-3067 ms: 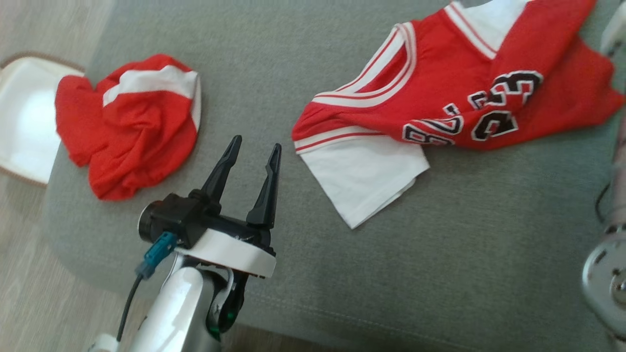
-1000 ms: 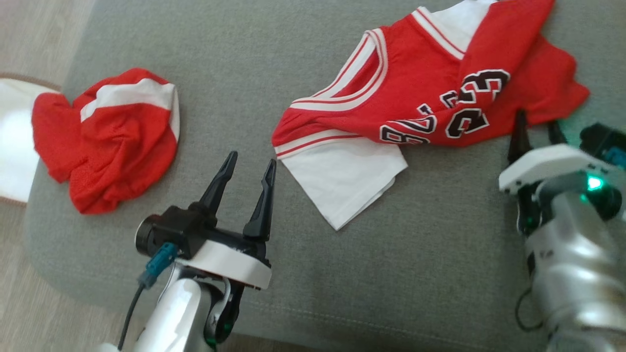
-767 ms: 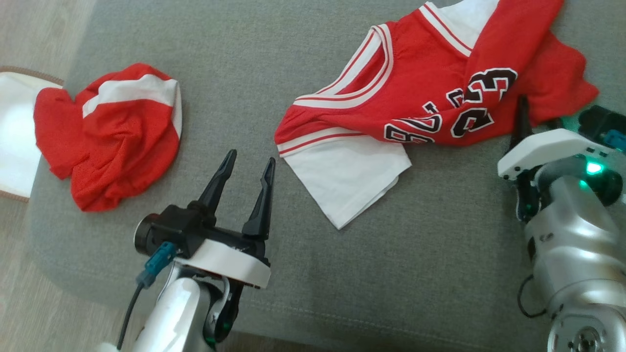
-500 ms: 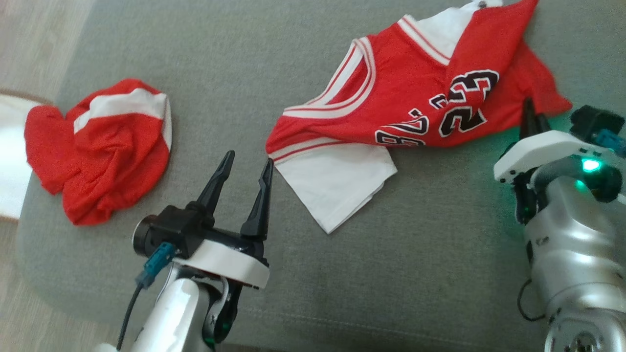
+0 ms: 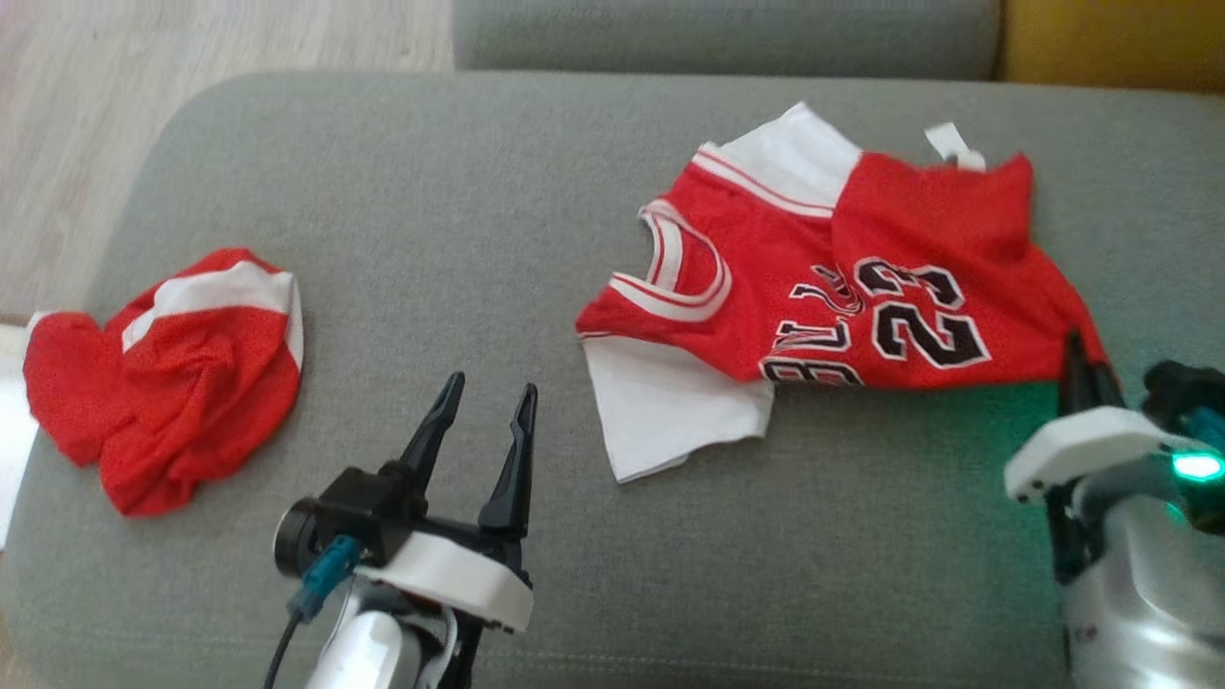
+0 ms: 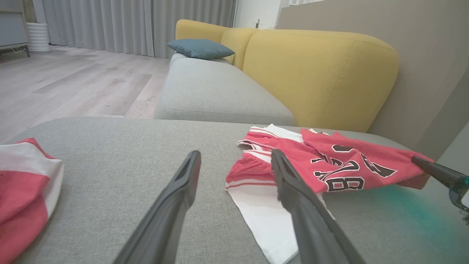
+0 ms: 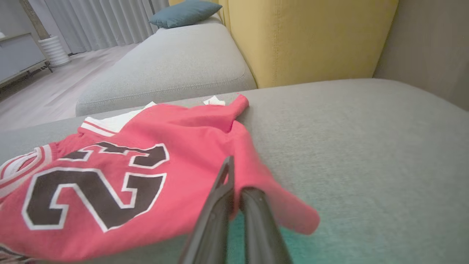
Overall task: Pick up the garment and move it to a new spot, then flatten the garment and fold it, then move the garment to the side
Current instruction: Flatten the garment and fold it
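The garment (image 5: 861,287) is a red basketball jersey with a black 23 and white trim. It lies rumpled on the grey sofa cushion (image 5: 459,211), right of centre, with white fabric showing under its left end. My right gripper (image 5: 1081,359) is shut on the garment's (image 7: 146,146) lower right corner; in the right wrist view the gripper (image 7: 234,172) pinches the red cloth between its fingers. My left gripper (image 5: 488,397) stands open and holds nothing, just left of the garment's (image 6: 329,161) white part. The left wrist view shows that open gripper (image 6: 236,156) and a right fingertip (image 6: 421,163) on the red hem.
A crumpled red and white cloth (image 5: 163,373) lies at the cushion's left end. Behind are another grey seat (image 6: 216,91), a yellow backrest (image 6: 318,73) and a teal pillow (image 6: 199,48). Wooden floor (image 5: 144,57) runs past the left edge.
My right gripper has shut on the garment's lower right corner. The head camera has tilted, so the whole picture has shifted. The garment lies about as spread out as before. The left gripper stays open.
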{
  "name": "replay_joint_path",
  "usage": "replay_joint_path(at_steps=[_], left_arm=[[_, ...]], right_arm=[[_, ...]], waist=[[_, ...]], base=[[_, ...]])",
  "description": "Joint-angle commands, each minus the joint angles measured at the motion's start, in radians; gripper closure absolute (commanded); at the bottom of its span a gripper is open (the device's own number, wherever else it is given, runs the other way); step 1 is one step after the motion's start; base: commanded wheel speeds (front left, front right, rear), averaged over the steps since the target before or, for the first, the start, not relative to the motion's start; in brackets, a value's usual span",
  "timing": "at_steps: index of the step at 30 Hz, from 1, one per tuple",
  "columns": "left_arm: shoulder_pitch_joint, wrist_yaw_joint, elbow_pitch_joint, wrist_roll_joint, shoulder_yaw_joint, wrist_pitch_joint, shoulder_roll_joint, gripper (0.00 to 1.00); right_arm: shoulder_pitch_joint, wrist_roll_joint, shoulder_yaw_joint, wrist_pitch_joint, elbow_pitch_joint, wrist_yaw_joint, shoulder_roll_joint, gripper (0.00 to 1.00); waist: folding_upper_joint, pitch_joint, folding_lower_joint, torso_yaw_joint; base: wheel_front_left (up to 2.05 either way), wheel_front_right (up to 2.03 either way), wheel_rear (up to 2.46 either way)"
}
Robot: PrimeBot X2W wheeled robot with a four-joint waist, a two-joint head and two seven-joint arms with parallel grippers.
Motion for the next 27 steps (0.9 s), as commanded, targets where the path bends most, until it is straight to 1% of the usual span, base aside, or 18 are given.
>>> replay_joint_path(at_steps=[1, 5, 8, 10, 12, 14, 17, 19, 20, 24, 27], left_arm=[[-0.024, 0.007, -0.029, -0.009, 0.026, -0.012, 0.005, 0.00], [-0.017, 0.010, -0.032, -0.013, 0.015, -0.012, 0.005, 0.00], [-0.016, 0.010, -0.033, -0.015, 0.010, -0.012, 0.005, 0.00], [-0.019, 0.007, -0.033, -0.014, 0.005, -0.012, 0.005, 0.00], [-0.024, 0.004, -0.034, -0.014, 0.002, -0.012, 0.005, 0.00], [-0.031, 0.002, -0.035, -0.014, 0.001, -0.012, 0.005, 0.00], [-0.041, -0.004, -0.033, -0.015, -0.004, -0.012, 0.005, 0.00], [-0.049, -0.008, -0.032, -0.017, -0.009, -0.012, 0.005, 0.00], [-0.053, -0.008, -0.031, -0.019, -0.010, -0.012, 0.005, 0.00], [-0.070, -0.011, -0.030, -0.025, -0.009, -0.012, 0.005, 0.00], [-0.077, -0.014, -0.030, -0.027, -0.007, -0.012, 0.005, 0.00]], right_arm=[[-0.001, -0.010, 0.011, 0.012, -0.064, -0.001, -0.002, 1.00], [0.088, -0.001, -0.007, 0.113, -0.247, -0.001, -0.002, 1.00], [0.132, 0.018, 0.027, 0.201, -0.379, -0.001, -0.002, 1.00], [0.146, 0.003, 0.053, 0.249, -0.456, -0.001, -0.002, 1.00], [0.140, -0.015, 0.073, 0.293, -0.515, -0.001, -0.002, 1.00], [0.115, -0.047, 0.092, 0.337, -0.547, -0.001, -0.002, 1.00], [0.056, -0.096, 0.129, 0.400, -0.536, -0.001, -0.002, 1.00], [0.005, -0.119, 0.147, 0.429, -0.497, -0.001, -0.002, 1.00], [-0.020, -0.153, 0.155, 0.439, -0.472, -0.001, -0.002, 1.00], [-0.120, -0.274, 0.133, 0.439, -0.354, -0.001, -0.002, 1.00], [-0.164, -0.325, 0.111, 0.423, -0.291, -0.001, -0.004, 1.00]], waist=[[-0.0001, -0.019, 0.0000, -0.012], [-0.0001, -0.030, 0.0000, -0.007], [-0.0001, -0.031, 0.0000, 0.001], [-0.0001, -0.026, 0.0000, 0.012], [-0.0001, -0.016, 0.0000, 0.026], [-0.0001, -0.004, 0.0000, 0.041], [-0.0001, 0.016, 0.0000, 0.067], [-0.0001, 0.032, 0.0000, 0.085], [-0.0001, 0.039, 0.0000, 0.094], [-0.0001, 0.067, 0.0000, 0.132], [-0.0001, 0.081, 0.0000, 0.149]], base=[[0.00, 0.00, 0.00], [0.00, 0.00, 0.00], [0.00, 0.00, 0.00], [0.00, 0.00, 0.00], [0.00, 0.00, 0.00], [0.00, 0.00, 0.00], [0.00, 0.00, 0.00], [0.00, 0.00, 0.00], [0.00, 0.00, 0.00], [0.00, 0.00, 0.00], [0.00, 0.00, 0.00]])
